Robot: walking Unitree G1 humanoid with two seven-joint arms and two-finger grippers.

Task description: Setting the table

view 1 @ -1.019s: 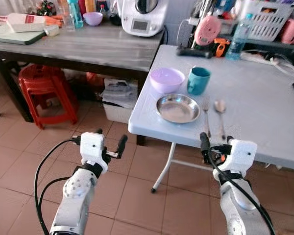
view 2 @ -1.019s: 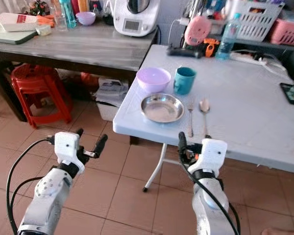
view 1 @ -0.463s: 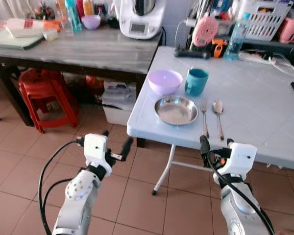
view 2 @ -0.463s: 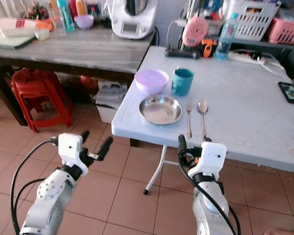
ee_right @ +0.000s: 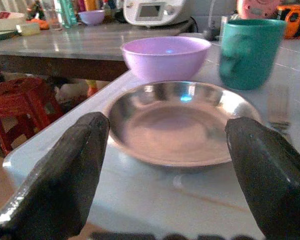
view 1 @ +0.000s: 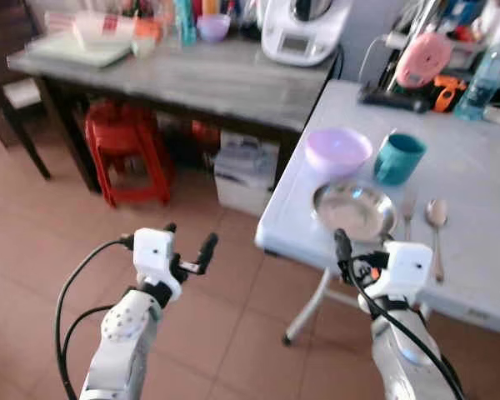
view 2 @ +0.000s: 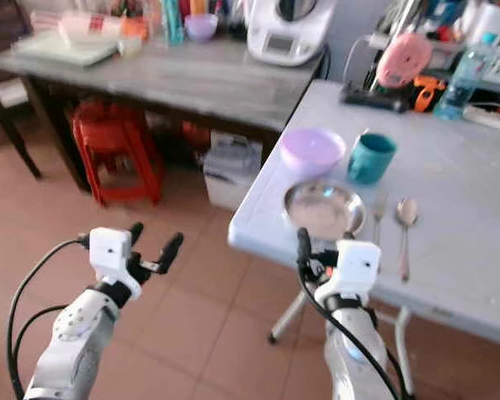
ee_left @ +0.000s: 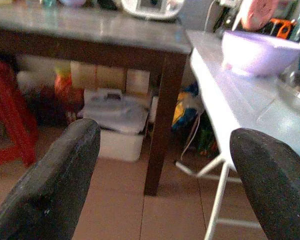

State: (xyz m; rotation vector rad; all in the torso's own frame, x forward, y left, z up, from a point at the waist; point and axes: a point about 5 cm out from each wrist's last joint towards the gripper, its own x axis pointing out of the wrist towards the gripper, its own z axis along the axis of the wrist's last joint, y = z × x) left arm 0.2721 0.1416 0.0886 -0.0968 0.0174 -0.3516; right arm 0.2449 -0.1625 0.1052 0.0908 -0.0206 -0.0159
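Right gripper (ee_right: 165, 195) is spread wide, empty, hovering at the near edge of the white surface (view 1: 475, 158) facing the round steel plate (view 1: 353, 210); lilac plastic bowl (view 1: 338, 151) and teal mug (view 1: 399, 157) sit just behind, fork (view 1: 409, 215) and spoon (view 1: 437, 223) alongside. Left gripper (view 1: 187, 253) is spread too, over the tiled floor (view 1: 58, 225)

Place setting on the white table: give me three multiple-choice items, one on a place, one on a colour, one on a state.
1. Where does the fork lie?
A. between metal plate and spoon
B. inside the purple bowl
C. on the floor

2. What colour is the cup?
A. red
B. teal
C. yellow

3. How is the right tool?
A. shut on the spoon
B. shut on the cup
C. open, holding nothing

Answers: 1 A, the fork sits between the metal plate and the spoon. 2 B, plainly teal. 3 C, the right wrist view shows its fingers spread apart before the plate.
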